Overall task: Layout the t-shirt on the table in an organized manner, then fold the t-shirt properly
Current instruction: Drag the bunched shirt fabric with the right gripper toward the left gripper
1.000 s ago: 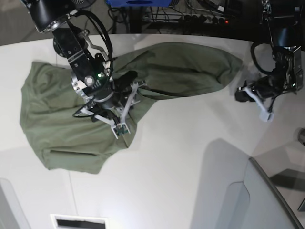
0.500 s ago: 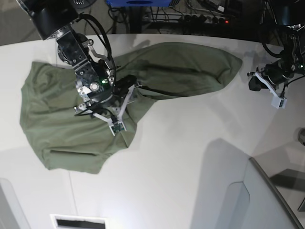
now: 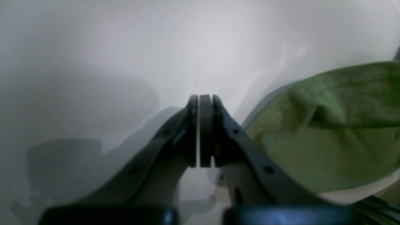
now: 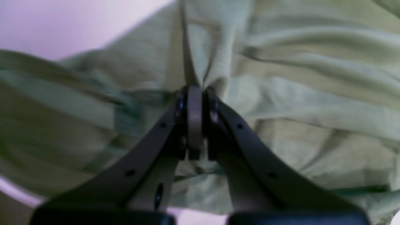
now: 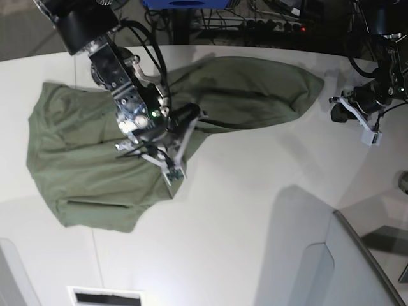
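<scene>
The olive-green t-shirt (image 5: 76, 159) lies rumpled across the left and middle of the white table (image 5: 242, 210), one part stretching to the right. My right gripper (image 5: 173, 173) sits on the shirt's near right edge. The right wrist view has its jaws pressed together at the gripper tip (image 4: 195, 90), with a pinch of shirt fabric (image 4: 281, 93) gathered there. My left gripper (image 5: 370, 137) hovers at the table's right side, apart from the shirt. Its jaws are shut with nothing between them at the tip (image 3: 200, 100). The shirt (image 3: 328, 140) lies to their left.
A grey angled panel (image 5: 357, 268) rises at the bottom right corner. Dark cables and equipment (image 5: 255, 19) run behind the table's far edge. A white slotted piece (image 5: 105, 296) sits at the bottom edge on the left.
My right gripper has closed from wide open onto the shirt fabric and shifted slightly right. The left arm rose toward the far right a second ago and has since held still.
</scene>
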